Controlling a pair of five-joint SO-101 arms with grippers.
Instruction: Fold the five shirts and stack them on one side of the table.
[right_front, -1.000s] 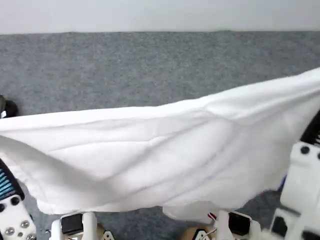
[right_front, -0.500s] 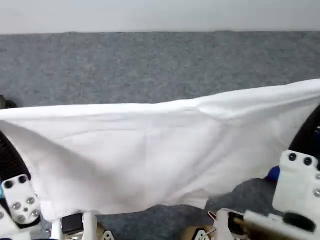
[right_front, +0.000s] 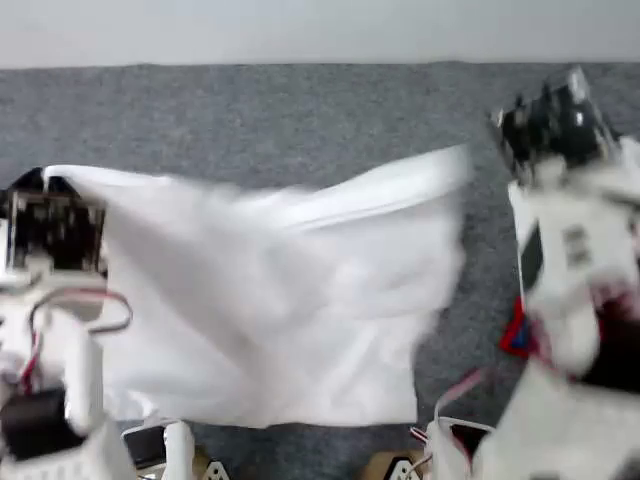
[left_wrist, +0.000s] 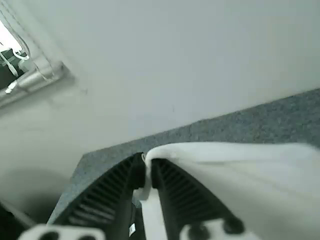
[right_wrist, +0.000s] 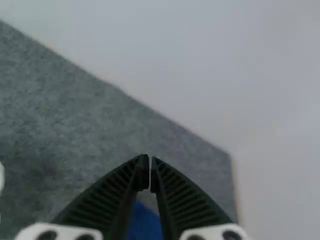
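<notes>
1. The white shirt (right_front: 270, 310), stretched right across the view a moment ago, now hangs narrower over the counter (right_front: 300, 110).
2. The left hand (left_wrist: 147, 172) still pinches 1 corner of it.
3. The right hand (right_wrist: 146, 172), closed on nothing, has swung clear of the shirt, so folding likely needs a regrasp.

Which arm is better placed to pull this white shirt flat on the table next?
Probably left. The left gripper is shut on a corner of the white shirt, so it can drag the cloth at once. The right gripper is shut on nothing.
</notes>
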